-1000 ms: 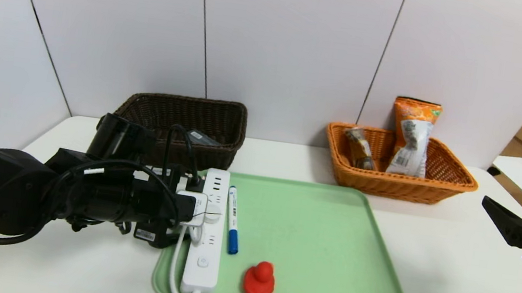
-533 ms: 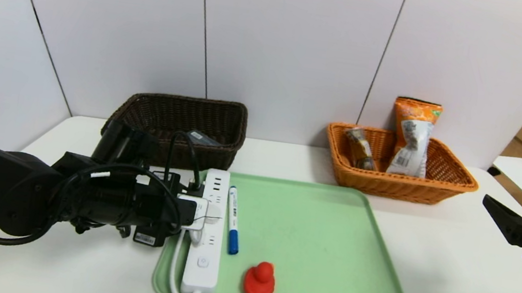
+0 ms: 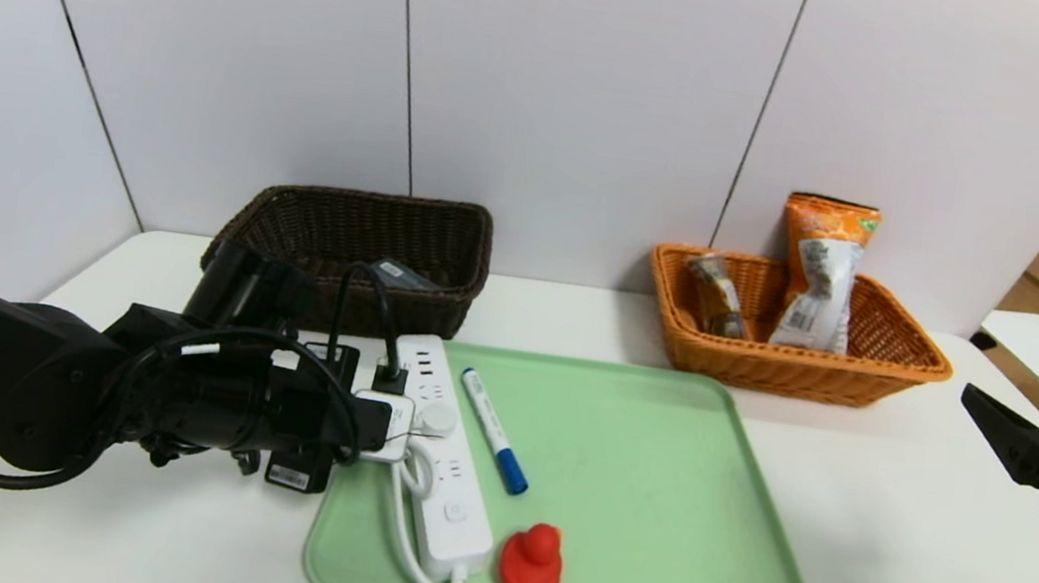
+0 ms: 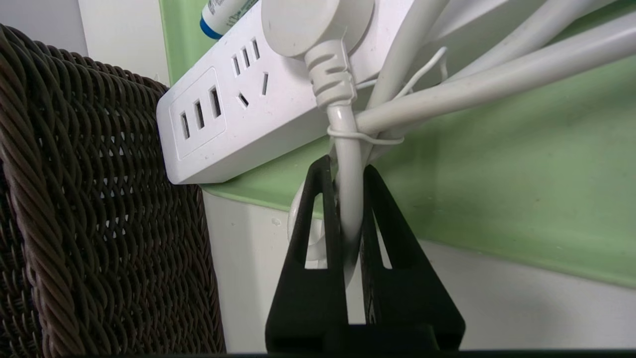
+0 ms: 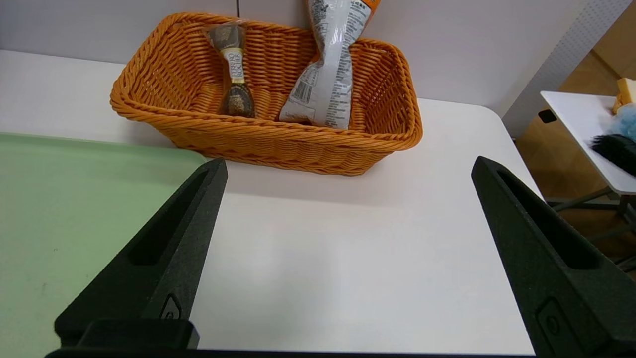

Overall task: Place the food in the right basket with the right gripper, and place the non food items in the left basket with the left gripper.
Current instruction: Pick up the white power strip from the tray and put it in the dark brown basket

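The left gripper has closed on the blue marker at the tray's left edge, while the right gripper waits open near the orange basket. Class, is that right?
Not quite. The left gripper has closed on the white cable of the power strip, not the marker; the left wrist view shows it. The right gripper does wait open near the orange basket.

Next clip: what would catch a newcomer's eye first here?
The left gripper, shut on the white cable of the power strip at the green tray's left edge. Then the red duck at the tray's near edge beside the strip, and the orange basket at back right holding two snack packs.
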Robot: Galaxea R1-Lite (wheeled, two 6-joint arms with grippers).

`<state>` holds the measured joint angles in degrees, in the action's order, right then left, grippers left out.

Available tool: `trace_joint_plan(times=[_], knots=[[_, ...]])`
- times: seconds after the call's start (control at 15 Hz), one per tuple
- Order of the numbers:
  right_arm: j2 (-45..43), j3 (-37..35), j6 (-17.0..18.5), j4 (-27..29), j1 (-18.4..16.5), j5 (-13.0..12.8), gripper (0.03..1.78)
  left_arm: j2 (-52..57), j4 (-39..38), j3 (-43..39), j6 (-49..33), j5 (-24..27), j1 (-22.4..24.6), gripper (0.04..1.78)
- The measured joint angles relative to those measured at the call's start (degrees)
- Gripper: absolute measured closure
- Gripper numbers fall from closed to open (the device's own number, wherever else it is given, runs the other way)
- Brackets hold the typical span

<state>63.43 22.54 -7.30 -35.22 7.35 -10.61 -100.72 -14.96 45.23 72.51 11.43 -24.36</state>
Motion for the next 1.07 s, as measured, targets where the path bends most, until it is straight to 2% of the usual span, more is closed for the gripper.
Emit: trace_joint_plan(times=[0.27,0.47,1.07], knots=[[0.16,0.13,0.00,0.11,0.00,0.63,0.12,0.11,-1.61,0.05,-0.13,0.66,0.02,1.69],[0.49,-0.02,0.00,0.11,0.00,0.69,0.12,1.52,-0.78,0.26,-0.32,4.82,-0.23,1.69],[2.61,-0.09,-0.11,-0.11,0.17,0.99,0.12,13.62,9.67,4.58,-2.69,4.82,-2.27,1.69]])
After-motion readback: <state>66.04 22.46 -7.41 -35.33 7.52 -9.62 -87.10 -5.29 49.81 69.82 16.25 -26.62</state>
